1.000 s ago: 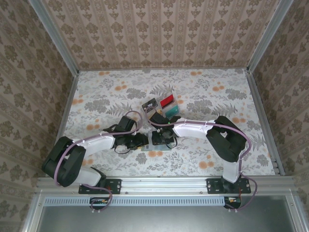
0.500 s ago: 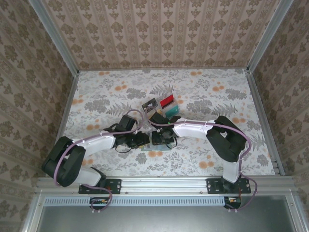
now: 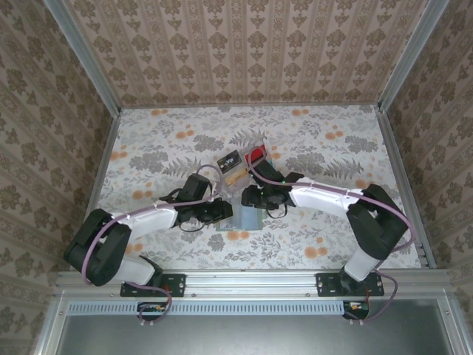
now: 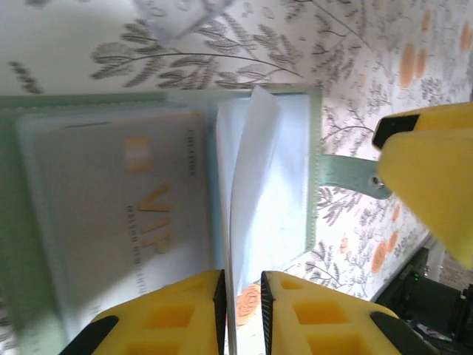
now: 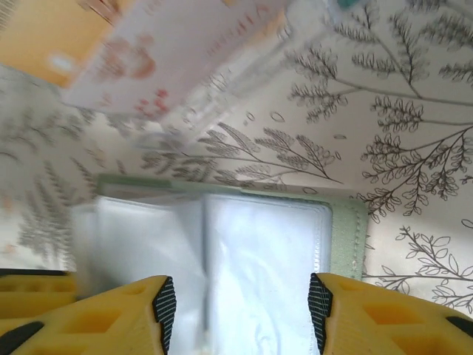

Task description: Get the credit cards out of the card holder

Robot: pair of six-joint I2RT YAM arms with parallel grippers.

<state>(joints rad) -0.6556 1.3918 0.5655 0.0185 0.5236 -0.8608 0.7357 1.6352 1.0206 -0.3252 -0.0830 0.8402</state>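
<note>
**A card still in the holder, sleeve pinched up**

From above: the card holder point(image 3: 244, 216) lies open on the flowered table point(image 3: 162, 140), with a gripper on either side. The left gripper point(image 3: 222, 211) is at its left edge, and the right gripper point(image 3: 250, 197) is just over its far edge. Beyond the card holder and apart from it lie a tan card point(image 3: 236, 177), a black card point(image 3: 229, 159) and a red card point(image 3: 256, 154). Much of the job looks done.

Left wrist: the left gripper's jaws are drawn narrow, and a clear sleeve point(image 4: 247, 170) of the card holder stands up thin between them. It looks pinched, as if to hold that page up. Beside the sleeve, deeper in the card holder, a pale card marked VIP point(image 4: 126, 214) sits inside its pocket. A green strap point(image 4: 347, 177) sticks out from the card holder's edge.

Right wrist: the right gripper's jaws stand wide with nothing between them, hovering over the card holder's clear pockets. The pockets look empty on this side. Blurred cards lie on the table beyond the card holder.

The step in hand seems to be getting at the VIP card. The next move calls for the right gripper to cross to that pocket and close on the card's edge alone, not the plastic. It should then draw the card out along the pocket's mouth while the left gripper holds the card holder down. I cannot tell which edge the pocket opens at.
</note>
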